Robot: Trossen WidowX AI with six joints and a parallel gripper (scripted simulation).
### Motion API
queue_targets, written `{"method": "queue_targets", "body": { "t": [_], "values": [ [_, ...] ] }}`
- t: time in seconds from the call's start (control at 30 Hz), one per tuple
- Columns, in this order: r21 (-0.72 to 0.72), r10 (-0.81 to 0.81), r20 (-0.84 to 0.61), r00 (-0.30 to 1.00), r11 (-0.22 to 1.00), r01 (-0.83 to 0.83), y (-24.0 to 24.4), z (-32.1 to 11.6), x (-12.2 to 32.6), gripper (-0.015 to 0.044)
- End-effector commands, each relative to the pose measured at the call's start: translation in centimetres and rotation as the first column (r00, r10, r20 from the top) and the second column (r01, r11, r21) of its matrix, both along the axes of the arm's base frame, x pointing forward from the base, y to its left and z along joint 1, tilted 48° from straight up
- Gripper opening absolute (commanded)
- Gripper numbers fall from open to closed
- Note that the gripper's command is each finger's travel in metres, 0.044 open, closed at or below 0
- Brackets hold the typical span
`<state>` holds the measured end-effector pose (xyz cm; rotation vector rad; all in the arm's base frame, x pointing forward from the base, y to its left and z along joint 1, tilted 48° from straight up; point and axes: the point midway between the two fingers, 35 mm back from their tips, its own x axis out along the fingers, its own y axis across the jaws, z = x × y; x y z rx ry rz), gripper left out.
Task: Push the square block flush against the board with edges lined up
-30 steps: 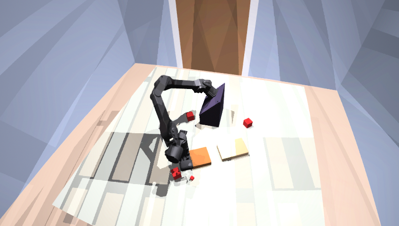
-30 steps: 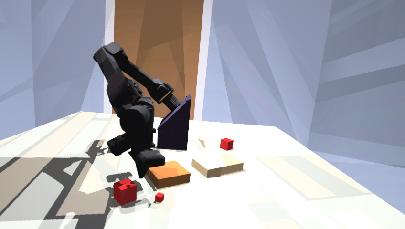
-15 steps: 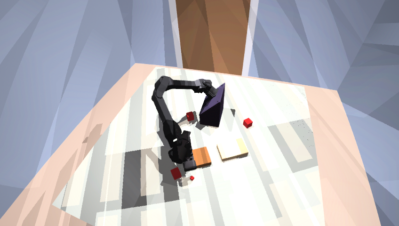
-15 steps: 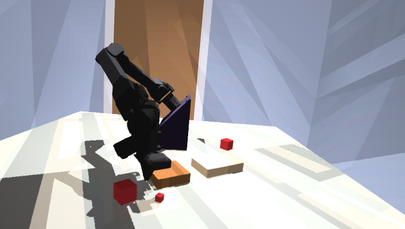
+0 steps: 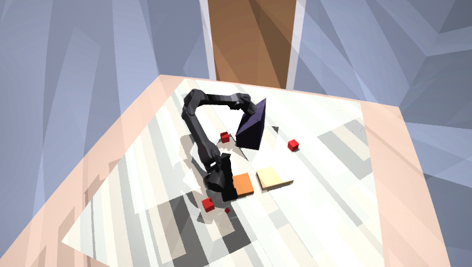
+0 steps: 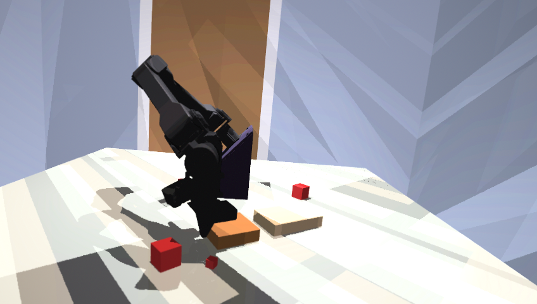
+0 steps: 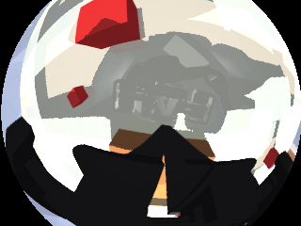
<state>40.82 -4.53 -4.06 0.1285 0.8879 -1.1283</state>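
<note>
The orange square block (image 5: 244,186) (image 6: 239,227) (image 7: 128,137) lies flat on the table. The cream board (image 5: 271,177) (image 6: 288,217) lies flat to its right in the top and exterior views, with a gap between them. My gripper (image 6: 203,234) (image 7: 165,130) is shut and empty, pointing down. Its tip is low beside the block's left side in the exterior view; I cannot tell whether it touches. In the top view the gripper body hides the fingertips and the block's left part. In the wrist view the fingers cover most of the block.
A large red cube (image 5: 207,204) (image 6: 165,254) (image 7: 105,24) and a tiny red cube (image 5: 227,210) (image 6: 211,262) (image 7: 77,96) lie near the gripper. Another red cube (image 5: 293,145) (image 6: 300,191) is beyond the board. One (image 5: 225,137) lies near the dark wedge-shaped base (image 5: 250,132) (image 6: 236,171).
</note>
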Motion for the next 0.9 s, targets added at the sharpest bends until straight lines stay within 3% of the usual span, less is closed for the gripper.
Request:
{"method": "queue_targets", "body": {
  "t": [0.0,0.87],
  "values": [
    [0.005,-0.003,-0.012,1.0,1.0,0.003,0.3,-0.8,-0.7,0.0],
    [0.004,-0.003,-0.012,1.0,1.0,0.003,1.2,-2.0,-1.7,0.0]
  ]
}}
